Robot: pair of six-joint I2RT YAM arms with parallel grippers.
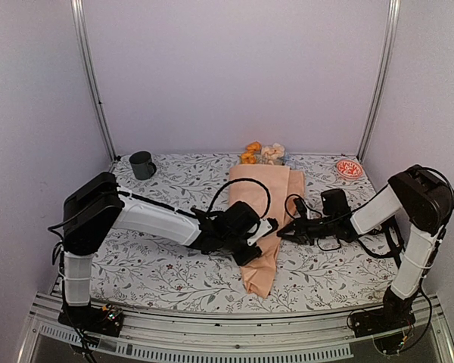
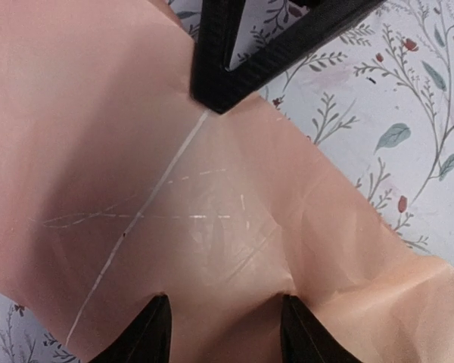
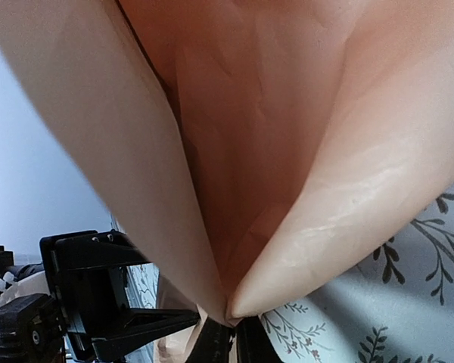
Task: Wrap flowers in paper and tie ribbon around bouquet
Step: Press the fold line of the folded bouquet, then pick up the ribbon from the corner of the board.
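Counter (image 1: 159, 276): white floral-print cover, everything sits on it. Left arm (image 1: 155, 218) reaches in low from the left and right arm (image 1: 378, 208) from the right. Both meet near the middle of the counter.

Bouquet (image 1: 266, 219) lies flat mid-counter, narrow end toward the arm bases, wide end toward the back wall. It's the peach-orange paper (image 2: 98, 151) closed into a cone. In the left wrist view I see fold creases and one long pale line across it. Flowers (image 1: 261, 153) poke out of the wide far end. I see orange and cream blooms; the rest is hidden inside the paper.

Left end effector (image 2: 225, 333): on the cone's left side, roughly midway along its length. Its fingers (image 2: 147, 336) stand partly apart, tips down against the paper, and the sheet puckers at one tip. I can't tell whether they squeeze the bundle or only rest on it.

Right end effector (image 3: 228, 344): at the cone's right edge, just across from the left one, near it but apart. Fingers are pressed together, pinching a fold of the paper right at their tips. In the right wrist view the sheet fans up and out from that pinch.

Dark mug (image 1: 142, 164): upright, back-left corner, well apart from the bouquet.

Small round red-patterned dish (image 1: 349, 168): back-right corner.
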